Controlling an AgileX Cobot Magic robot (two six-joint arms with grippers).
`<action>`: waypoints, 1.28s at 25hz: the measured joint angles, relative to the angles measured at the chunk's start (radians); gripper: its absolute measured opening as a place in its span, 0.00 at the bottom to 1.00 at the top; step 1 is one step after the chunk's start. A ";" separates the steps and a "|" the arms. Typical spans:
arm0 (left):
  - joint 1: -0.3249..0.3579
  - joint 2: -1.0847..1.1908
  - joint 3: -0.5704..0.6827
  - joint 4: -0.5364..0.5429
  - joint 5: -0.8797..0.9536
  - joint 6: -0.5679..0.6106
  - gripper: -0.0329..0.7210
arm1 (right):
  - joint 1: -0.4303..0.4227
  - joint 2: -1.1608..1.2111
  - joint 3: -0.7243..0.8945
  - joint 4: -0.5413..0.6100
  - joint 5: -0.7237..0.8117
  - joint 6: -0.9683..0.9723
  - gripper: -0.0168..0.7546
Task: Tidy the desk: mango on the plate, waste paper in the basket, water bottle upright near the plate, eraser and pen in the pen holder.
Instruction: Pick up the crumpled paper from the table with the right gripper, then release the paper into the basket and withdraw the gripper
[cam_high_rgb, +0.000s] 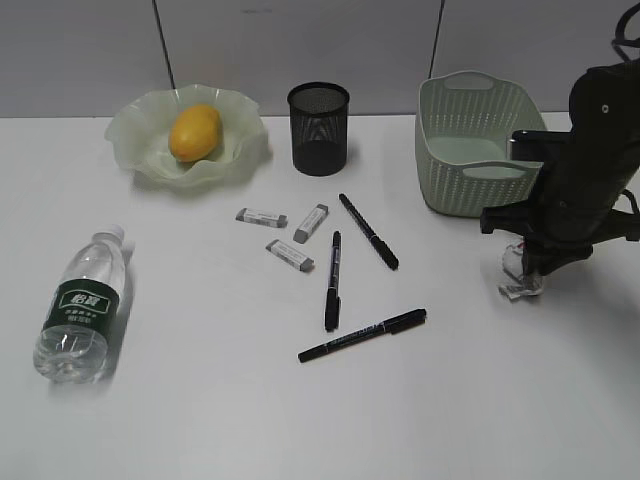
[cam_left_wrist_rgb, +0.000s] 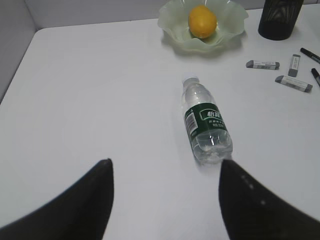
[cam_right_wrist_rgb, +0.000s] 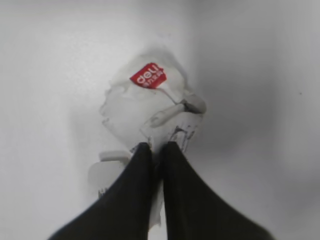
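White surface (cam_high_rgb: 200, 400) against grey panelled wall, water bottle (cam_high_rgb: 82, 305) lying near left edge, green label with unreadable script, right gripper (cam_right_wrist_rgb: 156, 150) pinched on waste paper (cam_right_wrist_rgb: 150, 107) by right edge, red "deli" tag, left gripper (cam_left_wrist_rgb: 165, 170) spread wide.

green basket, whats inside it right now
Through the open top of the basket, the exterior view shows only bare pale green floor and inner wall. The front wall hides the near part of the floor. The waste paper is still on the desk.
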 joint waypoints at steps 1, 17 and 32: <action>0.000 0.000 0.000 0.000 0.000 0.000 0.71 | 0.000 -0.004 -0.001 -0.002 0.004 0.000 0.09; 0.000 0.000 0.000 0.000 0.000 -0.001 0.70 | 0.000 -0.369 -0.052 -0.002 -0.094 -0.020 0.04; 0.000 0.000 0.000 0.000 0.000 -0.001 0.70 | 0.000 -0.084 -0.378 -0.141 -0.188 -0.055 0.04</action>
